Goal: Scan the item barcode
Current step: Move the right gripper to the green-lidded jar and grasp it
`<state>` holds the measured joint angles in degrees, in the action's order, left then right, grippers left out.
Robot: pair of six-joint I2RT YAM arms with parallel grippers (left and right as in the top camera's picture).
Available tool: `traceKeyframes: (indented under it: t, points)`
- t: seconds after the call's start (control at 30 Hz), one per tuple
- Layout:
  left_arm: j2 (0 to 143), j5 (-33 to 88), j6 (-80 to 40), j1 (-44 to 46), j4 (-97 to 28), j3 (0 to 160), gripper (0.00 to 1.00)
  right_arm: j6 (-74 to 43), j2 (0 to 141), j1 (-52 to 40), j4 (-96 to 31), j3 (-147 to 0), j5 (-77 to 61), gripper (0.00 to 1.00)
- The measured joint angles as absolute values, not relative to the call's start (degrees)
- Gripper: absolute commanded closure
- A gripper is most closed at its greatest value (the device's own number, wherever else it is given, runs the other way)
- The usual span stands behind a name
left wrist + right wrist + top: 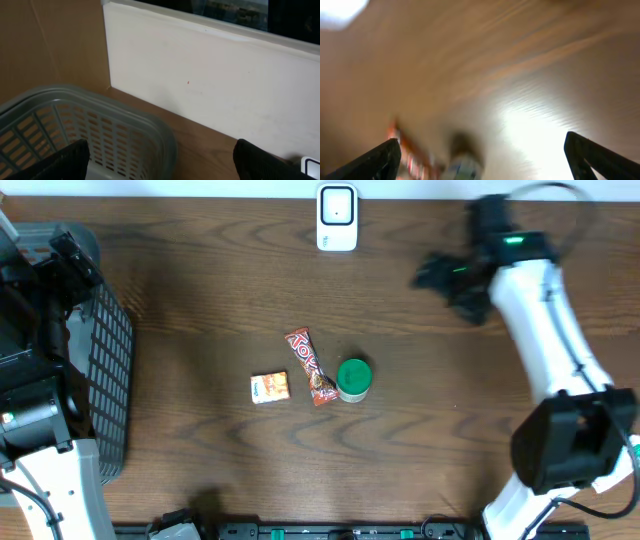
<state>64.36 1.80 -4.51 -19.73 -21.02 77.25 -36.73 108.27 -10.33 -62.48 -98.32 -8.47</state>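
wooden table [200, 290], one scanner [337, 218], one basket [108, 380], four items [311, 366]

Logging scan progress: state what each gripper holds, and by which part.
Nothing is held. The left gripper and the right gripper both stand open and empty.
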Motion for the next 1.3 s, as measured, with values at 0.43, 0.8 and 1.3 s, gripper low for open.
traceKeyframes:
  t: [0.43,0.8,1.3]
  points:
    - [64.36,1.8,-4.54,-19.73,-21.02,77.25,0.09,0.34,108.27,-29.67,-66.78,-98.26,-17.32,0.04]
    - [64.36,1.8,-4.51,-19.73,-21.02,77.25,0.09,19.75,110.08,-31.51,-67.88,-97.3,-7.86,0.04]
    - [64.36,1.8,-4.51,-19.73,-21.02,77.28,0.09,24.75,123.39,-33.93,-72.16,-96.9,-10.9,0.1]
